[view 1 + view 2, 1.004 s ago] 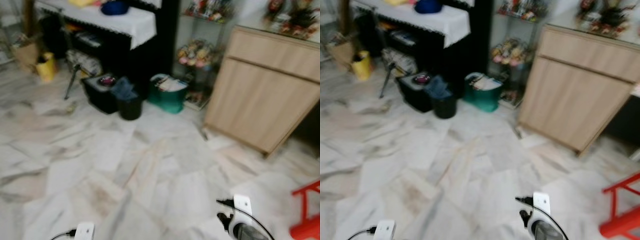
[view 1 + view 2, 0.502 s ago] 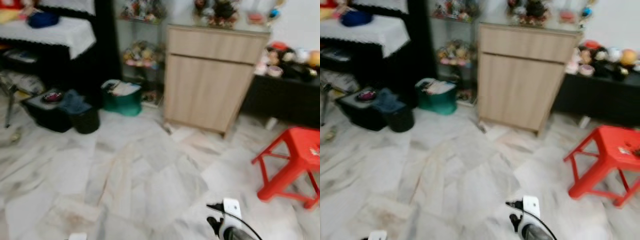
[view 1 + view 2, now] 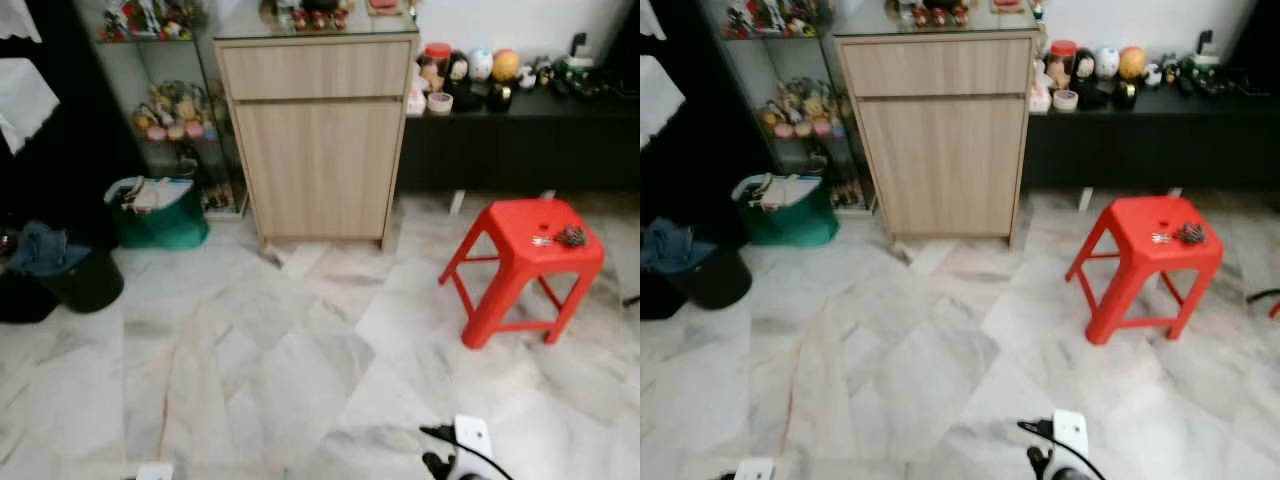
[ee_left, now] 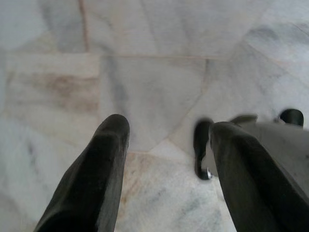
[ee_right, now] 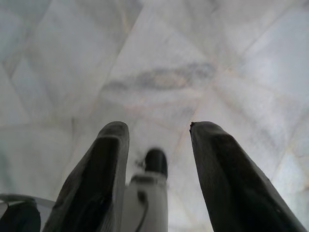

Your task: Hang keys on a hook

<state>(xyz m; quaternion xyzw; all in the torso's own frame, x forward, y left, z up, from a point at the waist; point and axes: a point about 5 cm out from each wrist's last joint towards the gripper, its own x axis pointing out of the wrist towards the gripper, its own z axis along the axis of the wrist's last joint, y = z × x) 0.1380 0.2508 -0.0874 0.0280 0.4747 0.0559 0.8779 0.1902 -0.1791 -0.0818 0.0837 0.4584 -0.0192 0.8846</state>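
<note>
My left claw (image 4: 164, 145) hung low at my side with its two black fingers apart and nothing between them. Under it was only the pale marble floor (image 3: 250, 350). My right claw (image 5: 157, 145) hung low too, fingers apart and holding nothing, above the same floor.

What had just changed was my view. A second before, I looked at a table with a white cloth and dark bins, and it was all blurry. Then my head swung to the right, and the picture came clear. The red stool (image 3: 520, 255) had come into sight, ahead of my right claw and off to its right. On its seat lay the keys (image 3: 560, 237), a small dark bunch with a bit of metal sticking out.

I think this meant I had found what I needed. The keys were well away from both claws, so I would have to walk over and bend down first.

Farther ahead stood the wooden cabinet (image 3: 318, 140). To its right ran a low black counter (image 3: 500, 150) with little toys and jars on it. Well ahead of my left claw were a green basket (image 3: 160, 215) and a black bin (image 3: 75, 280).

The floor between my claws and the stool looked open. I could not make out a hook anywhere.
</note>
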